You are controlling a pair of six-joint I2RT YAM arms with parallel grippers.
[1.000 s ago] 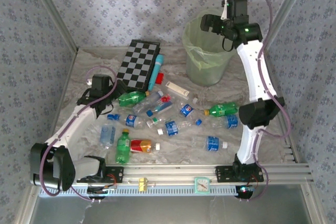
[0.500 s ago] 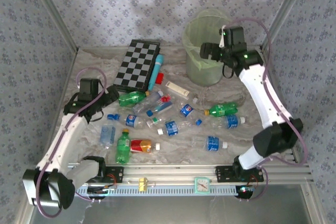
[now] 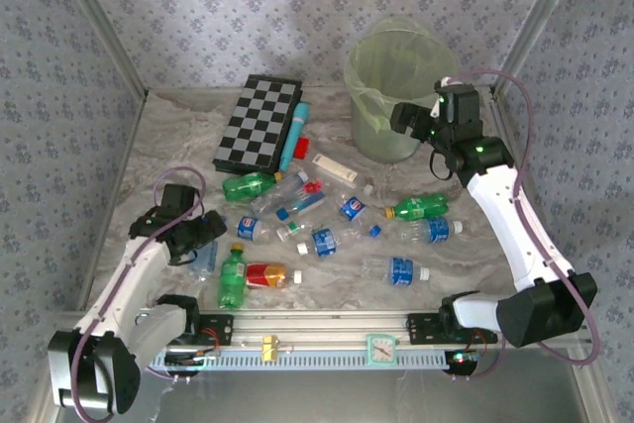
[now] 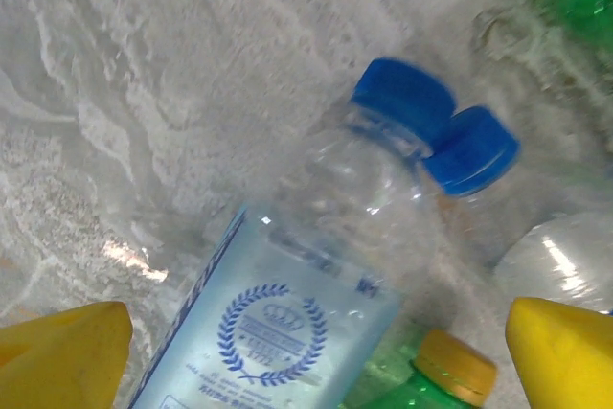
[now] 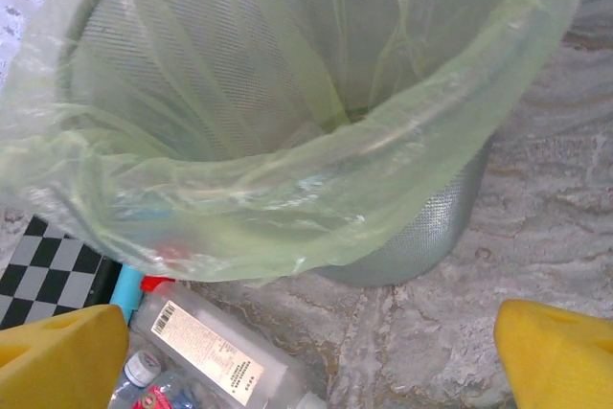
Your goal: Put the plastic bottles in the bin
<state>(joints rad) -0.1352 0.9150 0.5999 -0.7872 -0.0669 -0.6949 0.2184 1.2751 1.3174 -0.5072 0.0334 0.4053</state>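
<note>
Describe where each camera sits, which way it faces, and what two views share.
Top external: above, behind the bases, looking down on the table; left arm and right arm show.
Left wrist: facing a clear blue-capped bottle; yellow left fingertips show.
Right wrist: facing the bin; yellow right fingertips show.
Shared: top external also sees the bin.

Plastic bottles scattered, lying mid-table — pale-green bin upright behind.

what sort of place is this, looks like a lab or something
Probably a robot test cell: a marble-look table boxed in by patterned panels, two arms bolted to an aluminium rail, and plastic bottles scattered near a bin.
</note>
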